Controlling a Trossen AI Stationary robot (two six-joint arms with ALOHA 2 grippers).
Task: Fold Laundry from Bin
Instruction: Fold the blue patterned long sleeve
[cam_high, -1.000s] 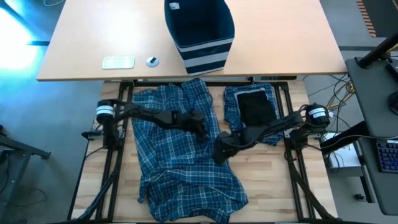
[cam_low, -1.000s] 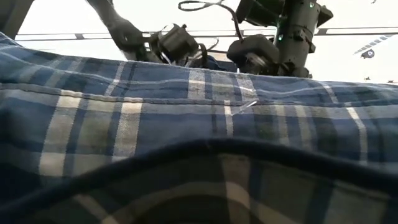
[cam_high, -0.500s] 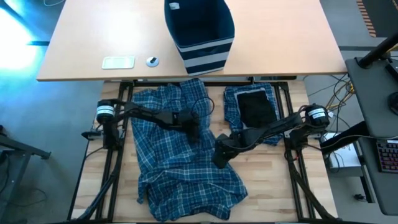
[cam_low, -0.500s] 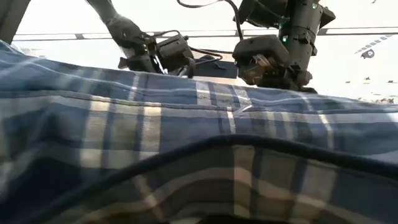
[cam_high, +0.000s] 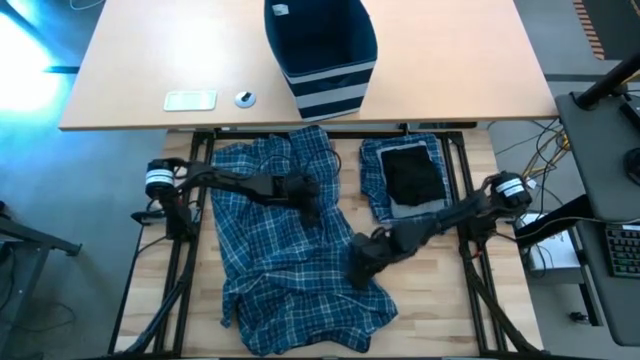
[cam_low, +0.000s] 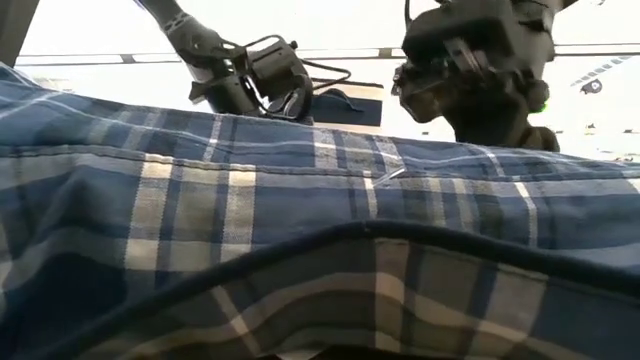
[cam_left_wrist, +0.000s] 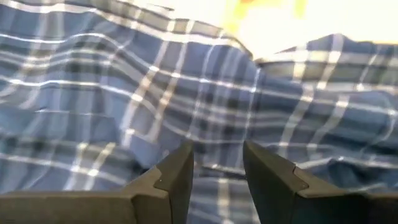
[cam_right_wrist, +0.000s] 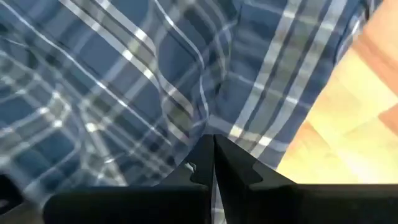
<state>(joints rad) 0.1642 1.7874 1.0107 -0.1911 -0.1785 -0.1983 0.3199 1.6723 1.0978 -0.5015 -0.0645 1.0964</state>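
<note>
Right gripper over plaid cloth near its edge, fingers fully shut, moved nearer since a second ago. Left gripper (cam_high: 308, 207) narrowed, part open over plaid garment (cam_high: 290, 270), nothing seen held. Spreading judged underway. Bin (cam_high: 320, 45) on far table. No legible writing found.

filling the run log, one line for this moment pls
left claw: open over plaid garment | right claw: shut, empty, over garment near edge | bin: upright, apart

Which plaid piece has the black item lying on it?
The small folded plaid piece right of the big spread garment; the black item sits on top of it. The big one carries only the grippers.
</note>
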